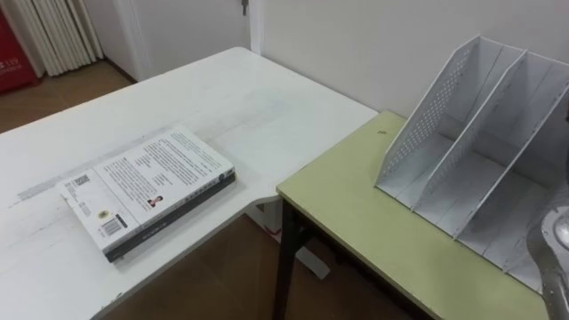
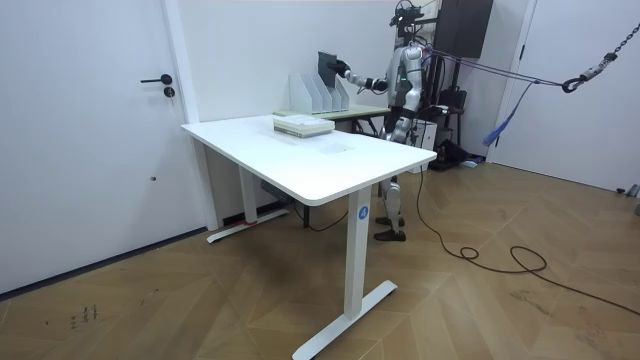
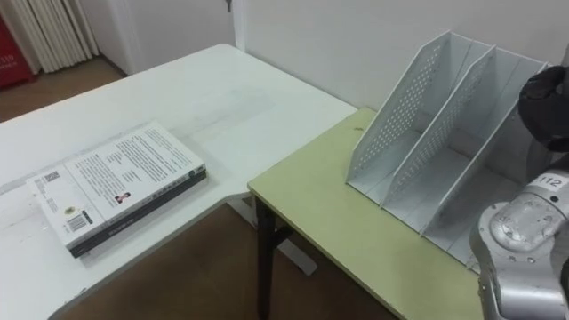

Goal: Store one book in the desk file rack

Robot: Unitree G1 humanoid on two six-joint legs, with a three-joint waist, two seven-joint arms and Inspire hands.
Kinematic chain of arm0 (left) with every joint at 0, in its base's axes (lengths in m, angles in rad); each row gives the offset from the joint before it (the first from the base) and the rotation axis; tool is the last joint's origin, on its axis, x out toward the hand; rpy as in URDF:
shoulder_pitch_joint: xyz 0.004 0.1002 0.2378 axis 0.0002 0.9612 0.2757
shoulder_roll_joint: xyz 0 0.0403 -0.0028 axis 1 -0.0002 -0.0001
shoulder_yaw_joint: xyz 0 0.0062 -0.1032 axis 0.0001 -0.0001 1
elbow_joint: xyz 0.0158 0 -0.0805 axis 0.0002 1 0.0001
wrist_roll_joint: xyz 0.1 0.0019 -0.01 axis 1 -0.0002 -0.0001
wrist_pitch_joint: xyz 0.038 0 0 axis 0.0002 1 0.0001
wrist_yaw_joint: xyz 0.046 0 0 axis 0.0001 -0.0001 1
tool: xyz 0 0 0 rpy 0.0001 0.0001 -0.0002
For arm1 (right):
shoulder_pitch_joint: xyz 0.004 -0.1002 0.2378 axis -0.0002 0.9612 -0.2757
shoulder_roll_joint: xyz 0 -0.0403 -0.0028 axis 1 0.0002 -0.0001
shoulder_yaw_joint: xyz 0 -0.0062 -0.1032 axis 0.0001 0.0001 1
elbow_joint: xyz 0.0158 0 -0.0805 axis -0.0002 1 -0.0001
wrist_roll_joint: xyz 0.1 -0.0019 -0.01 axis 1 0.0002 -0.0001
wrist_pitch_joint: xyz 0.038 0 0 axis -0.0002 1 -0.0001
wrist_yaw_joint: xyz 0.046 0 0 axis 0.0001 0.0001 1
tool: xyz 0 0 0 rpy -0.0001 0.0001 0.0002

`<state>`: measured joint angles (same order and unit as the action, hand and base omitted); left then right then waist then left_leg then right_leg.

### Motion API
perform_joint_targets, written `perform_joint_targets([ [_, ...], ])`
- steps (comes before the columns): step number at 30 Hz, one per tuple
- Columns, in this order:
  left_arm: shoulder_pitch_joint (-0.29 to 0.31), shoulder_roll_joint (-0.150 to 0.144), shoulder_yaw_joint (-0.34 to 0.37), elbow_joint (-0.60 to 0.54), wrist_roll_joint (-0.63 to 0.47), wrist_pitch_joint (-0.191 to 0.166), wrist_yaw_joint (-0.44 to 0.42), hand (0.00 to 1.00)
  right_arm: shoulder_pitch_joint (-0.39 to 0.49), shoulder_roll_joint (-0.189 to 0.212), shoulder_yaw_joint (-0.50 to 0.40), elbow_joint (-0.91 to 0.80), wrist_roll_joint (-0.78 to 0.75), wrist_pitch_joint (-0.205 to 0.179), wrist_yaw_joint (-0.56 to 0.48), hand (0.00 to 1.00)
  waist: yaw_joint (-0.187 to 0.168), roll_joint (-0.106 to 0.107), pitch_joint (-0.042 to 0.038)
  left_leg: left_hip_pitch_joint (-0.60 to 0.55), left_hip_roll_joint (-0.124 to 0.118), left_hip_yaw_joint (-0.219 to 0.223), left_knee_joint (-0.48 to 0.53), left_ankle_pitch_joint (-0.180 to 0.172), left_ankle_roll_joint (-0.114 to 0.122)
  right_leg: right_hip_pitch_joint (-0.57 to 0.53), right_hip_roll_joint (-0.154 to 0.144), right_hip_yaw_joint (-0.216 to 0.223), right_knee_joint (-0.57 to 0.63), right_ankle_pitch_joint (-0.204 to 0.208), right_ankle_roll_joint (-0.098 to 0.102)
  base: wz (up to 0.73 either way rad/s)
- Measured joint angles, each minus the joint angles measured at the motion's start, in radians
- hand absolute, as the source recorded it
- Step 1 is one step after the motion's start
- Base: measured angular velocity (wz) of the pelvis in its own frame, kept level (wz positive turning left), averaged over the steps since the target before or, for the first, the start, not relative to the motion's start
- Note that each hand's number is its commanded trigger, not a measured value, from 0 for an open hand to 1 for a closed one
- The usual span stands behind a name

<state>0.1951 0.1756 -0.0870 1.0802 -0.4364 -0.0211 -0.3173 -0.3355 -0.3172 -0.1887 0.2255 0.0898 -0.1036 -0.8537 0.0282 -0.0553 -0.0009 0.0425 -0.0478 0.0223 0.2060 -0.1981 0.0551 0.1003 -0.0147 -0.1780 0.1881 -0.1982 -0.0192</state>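
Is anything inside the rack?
The rack slots in view hold nothing. The robot's right arm covers the rack's right end, so that part cannot be seen.

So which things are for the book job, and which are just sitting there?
For the job: the file rack on the green desk; the right hand near the rack, with a dark flat thing, maybe a book.
Just lying about: the book on the white table; the door; the red thing by the curtain.

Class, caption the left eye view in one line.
Book lies flat on white table; file rack stands on green desk.
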Motion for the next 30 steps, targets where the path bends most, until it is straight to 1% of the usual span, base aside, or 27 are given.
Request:
perform_joint_targets([
  [1,0.0,0.0,0.004,0.0,0.0,0.001,-0.001,0.0,0.0,-0.002,0.0,0.002,0.0,0.01,0.005,1.0,0.001,-0.002,0.0006,0.0,0.0,0.0,0.0,0.0,0.0,0.0,0.0,-0.001,0.0,0.0,0.0,0.0],
  [5,-0.002,0.003,0.006,0.0,-0.001,0.011,-0.001,0.0,-0.021,-0.01,0.0,0.052,0.019,0.018,0.02,1.0,0.001,-0.004,0.0006,0.0,-0.001,-0.002,0.0,0.0,0.0,0.0,-0.001,-0.001,0.0,0.0,0.0,0.0],
  [7,-0.004,0.003,0.006,0.0,-0.001,0.019,-0.002,0.0,-0.038,-0.017,0.0,0.089,0.04,0.039,0.029,1.0,0.001,-0.003,0.0,0.0,0.0,-0.001,0.0,0.0,0.0,0.0,-0.001,-0.001,0.0,0.0,0.0,0.0],
  [10,-0.007,0.003,0.005,0.0,0.0,0.028,-0.005,0.0,-0.04,-0.031,0.002,0.125,0.04,0.045,0.05,1.0,0.002,0.0,-0.0015,-0.003,0.0,-0.001,0.002,0.0,0.0,-0.003,-0.001,0.0,0.0,0.0,0.0,0.0],
  [13,-0.008,0.004,0.005,0.0,0.0,0.035,-0.008,0.0,-0.04,-0.034,0.002,0.126,0.041,0.062,0.066,1.0,0.001,0.002,-0.0014,-0.004,0.0,0.0,0.002,0.001,0.0,-0.005,-0.001,0.002,0.0,0.0,0.0,0.0],
  [17,-0.008,0.004,0.005,0.0,-0.001,0.039,-0.011,0.0,-0.04,-0.035,0.002,0.128,0.04,0.063,0.073,1.0,0.001,0.001,-0.0011,-0.004,0.0,0.0,0.002,0.002,0.0,-0.005,0.0,0.006,0.0,0.0,0.0,0.0],
  [20,-0.008,0.005,0.005,0.0,-0.001,0.039,-0.015,0.0,-0.071,-0.042,0.002,0.184,0.06,0.063,0.083,1.0,-0.002,0.001,-0.0004,-0.002,-0.001,-0.001,0.003,0.002,0.0,-0.004,0.0,0.012,0.0,0.0,0.0,-0.03],
  [23,-0.008,0.008,0.005,0.0,-0.001,0.041,-0.019,0.0,-0.105,-0.059,0.002,0.227,0.073,0.063,0.088,1.0,-0.006,0.001,-0.0002,-0.005,-0.001,-0.002,0.003,0.002,0.0,-0.006,0.0,0.011,0.0,0.0,0.0,0.0],
  [25,-0.008,0.011,0.005,-0.002,-0.001,0.044,-0.024,0.0,-0.127,-0.083,0.002,0.248,0.093,0.064,0.095,1.0,-0.01,0.001,-0.0004,-0.007,-0.001,-0.003,0.002,0.002,0.0,-0.006,0.0,0.01,0.0,0.0,0.0,0.0],
  [26,-0.008,0.011,0.005,-0.002,-0.001,0.045,-0.025,0.0,-0.132,-0.088,0.003,0.253,0.104,0.064,0.095,1.0,-0.01,0.001,-0.0003,-0.006,-0.001,-0.004,0.002,0.002,0.0,-0.006,0.0,0.009,0.0,0.0,0.0,0.04],
  [27,-0.008,0.014,0.004,-0.002,-0.001,0.046,-0.028,0.0,-0.149,-0.101,0.004,0.279,0.111,0.065,0.096,1.0,-0.018,0.0,-0.0001,-0.007,-0.001,-0.006,0.002,0.002,0.0,-0.005,0.0,0.007,0.0,0.0,0.0,0.06],
  [28,-0.008,0.017,0.002,-0.001,-0.001,0.047,-0.031,0.0,-0.155,-0.118,0.005,0.294,0.112,0.072,0.096,1.0,-0.02,0.0,0.0,-0.007,-0.001,-0.008,0.002,0.002,0.0,-0.005,0.0,0.005,0.0,0.0,0.0,0.05],
  [30,-0.008,0.024,-0.007,-0.003,-0.001,0.047,-0.037,0.0,-0.157,-0.139,0.009,0.308,0.113,0.073,0.096,1.0,-0.02,0.0,-0.0005,-0.013,-0.001,-0.008,0.002,0.002,0.0,-0.007,0.0,0.005,0.0,0.0,0.0,0.02],
])
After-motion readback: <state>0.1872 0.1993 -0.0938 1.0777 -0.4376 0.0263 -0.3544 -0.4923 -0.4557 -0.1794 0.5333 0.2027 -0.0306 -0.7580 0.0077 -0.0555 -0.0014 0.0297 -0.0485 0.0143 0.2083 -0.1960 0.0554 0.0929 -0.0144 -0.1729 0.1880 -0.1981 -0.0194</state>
